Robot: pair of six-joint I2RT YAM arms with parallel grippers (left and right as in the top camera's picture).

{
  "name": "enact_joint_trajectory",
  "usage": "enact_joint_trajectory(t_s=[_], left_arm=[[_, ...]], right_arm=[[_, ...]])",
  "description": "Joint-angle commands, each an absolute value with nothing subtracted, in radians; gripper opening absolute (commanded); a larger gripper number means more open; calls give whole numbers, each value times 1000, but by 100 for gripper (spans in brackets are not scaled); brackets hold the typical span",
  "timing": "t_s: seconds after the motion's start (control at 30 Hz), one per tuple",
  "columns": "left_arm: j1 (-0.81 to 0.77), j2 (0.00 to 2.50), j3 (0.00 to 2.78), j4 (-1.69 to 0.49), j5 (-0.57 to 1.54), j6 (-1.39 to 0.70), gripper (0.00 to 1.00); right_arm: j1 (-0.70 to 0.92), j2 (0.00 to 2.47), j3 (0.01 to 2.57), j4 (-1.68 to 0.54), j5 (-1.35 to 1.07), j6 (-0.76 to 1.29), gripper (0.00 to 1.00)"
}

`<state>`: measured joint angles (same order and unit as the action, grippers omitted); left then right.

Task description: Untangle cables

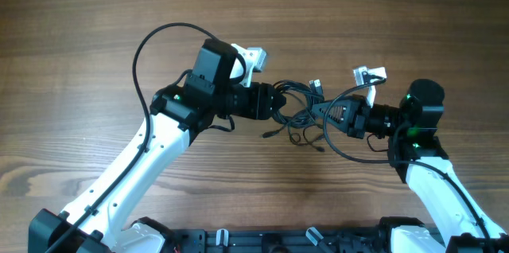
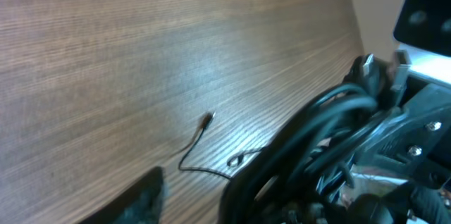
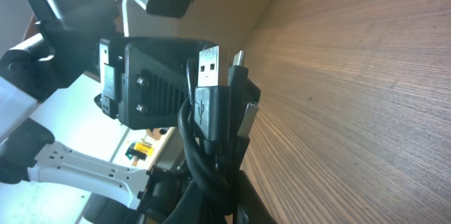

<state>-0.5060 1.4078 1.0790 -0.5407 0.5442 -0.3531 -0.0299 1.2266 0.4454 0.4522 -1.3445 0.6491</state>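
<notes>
Jaws of the right gripper (image 1: 316,113) pinch the cables (image 1: 302,122) at frame centre in the overhead view, anchoring the bundle. Jaws of the left gripper (image 1: 281,103) stand spread at the knot's other side, likely so you can take one loop and draw it clear.

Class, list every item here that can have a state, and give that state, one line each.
cables: tangled, bunched together
USB plug: unplugged, free end up
right gripper: shut on cables
left gripper: at the bundle, part open
</notes>
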Motion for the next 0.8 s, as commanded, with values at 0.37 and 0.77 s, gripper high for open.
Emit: enact_joint_trajectory(t_s=[0.37,0.77], left_arm=[[-495,1402,1079,-569,353,-415,4],[-484,1402,1079,-527,154,-928,4]], right_arm=[[-37,1229,450,454,-1353,577,47],[30,1229,450,277,-1177,495,99]])
